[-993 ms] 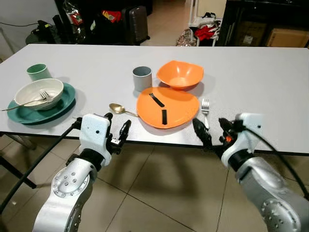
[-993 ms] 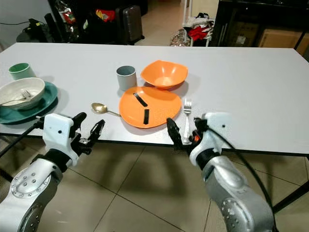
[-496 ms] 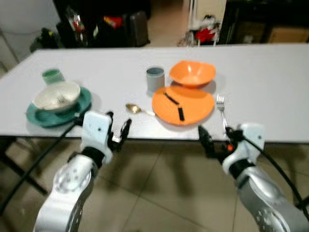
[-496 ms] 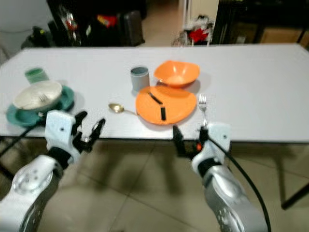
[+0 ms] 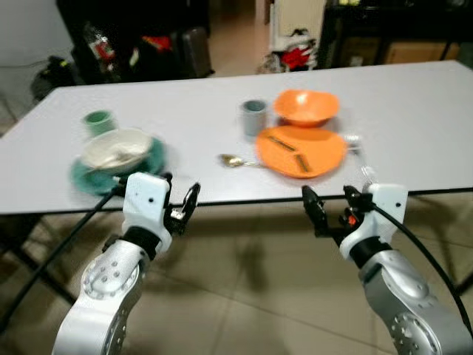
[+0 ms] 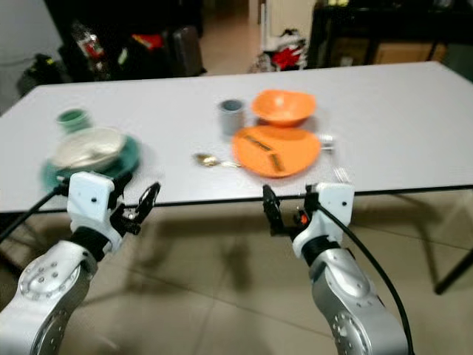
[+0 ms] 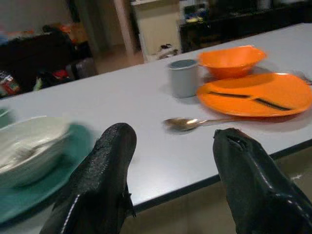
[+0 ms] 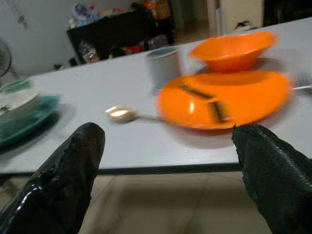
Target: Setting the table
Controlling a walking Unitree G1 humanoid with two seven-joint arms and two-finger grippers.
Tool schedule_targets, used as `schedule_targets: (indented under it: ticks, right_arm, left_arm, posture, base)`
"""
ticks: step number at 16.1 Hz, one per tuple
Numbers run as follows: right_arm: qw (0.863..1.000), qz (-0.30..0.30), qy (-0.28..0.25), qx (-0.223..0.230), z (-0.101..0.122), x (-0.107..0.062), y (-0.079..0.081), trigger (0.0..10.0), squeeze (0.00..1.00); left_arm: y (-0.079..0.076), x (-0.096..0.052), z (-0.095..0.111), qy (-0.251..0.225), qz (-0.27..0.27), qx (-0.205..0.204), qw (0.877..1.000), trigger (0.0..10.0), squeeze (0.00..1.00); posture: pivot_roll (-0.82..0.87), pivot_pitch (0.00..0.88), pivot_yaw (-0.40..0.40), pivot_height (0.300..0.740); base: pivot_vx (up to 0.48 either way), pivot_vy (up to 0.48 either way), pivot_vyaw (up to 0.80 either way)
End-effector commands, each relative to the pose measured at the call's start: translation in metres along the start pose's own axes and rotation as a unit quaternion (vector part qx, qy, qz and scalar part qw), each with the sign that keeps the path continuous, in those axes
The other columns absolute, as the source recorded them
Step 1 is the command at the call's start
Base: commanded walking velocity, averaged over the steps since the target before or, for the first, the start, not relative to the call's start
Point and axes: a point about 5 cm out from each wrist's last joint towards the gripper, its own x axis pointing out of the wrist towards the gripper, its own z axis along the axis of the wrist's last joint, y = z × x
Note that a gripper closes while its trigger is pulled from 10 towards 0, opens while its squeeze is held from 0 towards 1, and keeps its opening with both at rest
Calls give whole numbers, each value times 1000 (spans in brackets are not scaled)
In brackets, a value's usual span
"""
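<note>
On the white table sit an orange plate with two dark strips on it, an orange bowl behind it, and a grey cup. A gold spoon lies left of the plate and a fork lies to its right, blurred. At the left, a white bowl with a utensil in it rests on a teal plate, with a green cup behind. My left gripper and right gripper are both open and empty, held above table height just in front of the near edge.
Beige tiled floor lies under and before the table. Dark bags, a suitcase and clutter line the far side, with dark furniture at the back right. A black cable trails from my left arm.
The whole picture has shifted and blurred: the camera has moved back and turned, so the table looks farther and its things sit further right. Both grippers keep the same open pose.
</note>
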Motion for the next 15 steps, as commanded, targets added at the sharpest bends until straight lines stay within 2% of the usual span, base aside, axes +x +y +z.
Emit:
schedule_targets:
  ticks: [1, 4, 7, 10, 13, 15]
  right_arm:
    - [1000, 20, -7, -2, 4, 4, 6, 10000, 1000]
    - [999, 31, -3, -36, 6, 10, 7, 10000, 1000]
    - [998, 46, -5, -37, 7, 14, 9, 10000, 1000]
    - [997, 64, -6, -30, 8, 16, 13, 10000, 1000]
    - [997, 68, 7, -29, 6, 18, 13, 10000, 1000]
    - [997, 72, 6, -32, 6, 19, 13, 10000, 1000]
  left_arm:
    - [7, -3, -3, 9, 25, -9, 1000, 10000, 0]
    - [6, -3, -8, 26, 46, -19, 998, 10000, 0]
    - [7, -4, -6, 16, 57, -21, 998, 10000, 0]
    - [7, -4, -1, 10, 61, -25, 998, 10000, 0]
    - [7, -3, 0, 8, 59, -25, 998, 10000, 0]
    - [7, -4, 1, 7, 59, -25, 998, 10000, 0]
  posture:
    - [-93, 0, 57, 740]
    - [-88, 0, 42, 740]
    - [-81, 0, 29, 740]
    - [-76, 0, 20, 740]
    - [-71, 0, 18, 740]
    - [-69, 0, 17, 740]
  base:
    - [0, 0, 0]
    - [0, 0, 0]
    - [0, 0, 0]
    - [284, 0, 0]
    - [315, 0, -756]
    - [311, 0, 0]
